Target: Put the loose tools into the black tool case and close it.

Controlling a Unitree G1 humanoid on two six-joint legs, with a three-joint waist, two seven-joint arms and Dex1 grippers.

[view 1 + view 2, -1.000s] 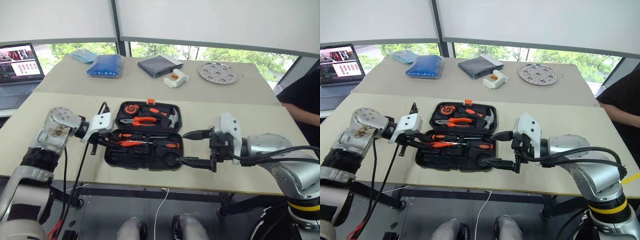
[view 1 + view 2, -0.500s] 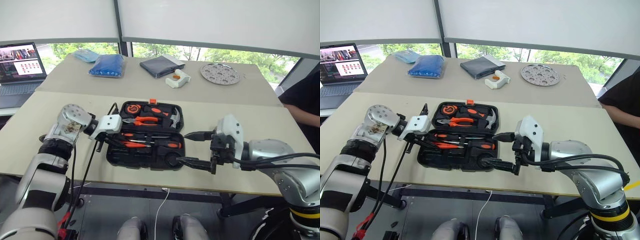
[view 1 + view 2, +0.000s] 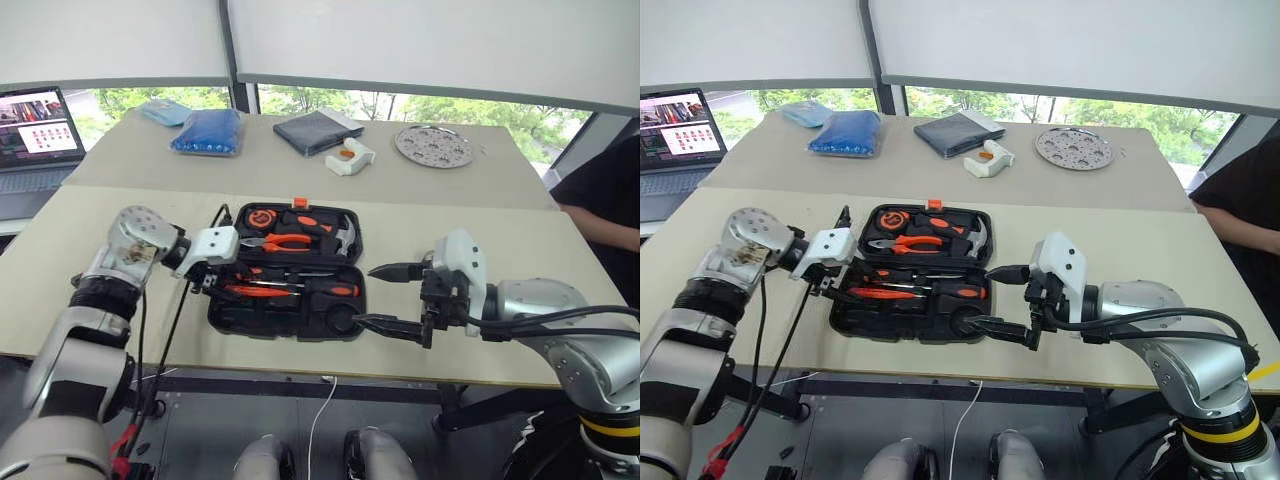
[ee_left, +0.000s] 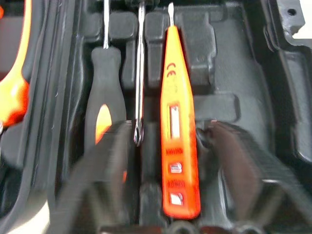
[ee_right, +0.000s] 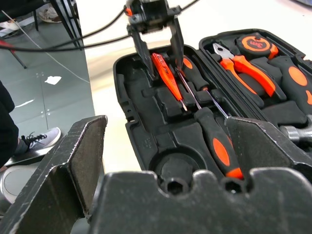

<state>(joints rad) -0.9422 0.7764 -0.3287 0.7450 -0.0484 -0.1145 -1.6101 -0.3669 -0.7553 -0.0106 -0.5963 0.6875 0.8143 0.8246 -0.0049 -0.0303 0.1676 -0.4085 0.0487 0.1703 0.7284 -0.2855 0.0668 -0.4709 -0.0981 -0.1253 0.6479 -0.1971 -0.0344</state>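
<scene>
1. Case (image 3: 288, 270), black and lying open on the near table (image 3: 500, 235), showed in the head views. Its far half held pliers (image 3: 277, 242), a hammer (image 3: 344, 236) and a tape measure (image 3: 262, 217); its near half held two screwdrivers (image 3: 325, 289) and the thin orange tester (image 3: 247, 291). The left gripper (image 3: 208, 284) sat at the case's left end, the right gripper (image 3: 385, 297) just off its right end with fingers spread wide, holding nothing.
2. Left wrist view: the tester (image 4: 177, 122) lay in its recess between the parted, blurred fingers (image 4: 97, 180), released.
3. Right wrist view: the left gripper (image 5: 158, 54) stood over the tester (image 5: 167, 78), fingers apart on either side of it; the right fingers (image 5: 63, 165) stood wide open.
</scene>
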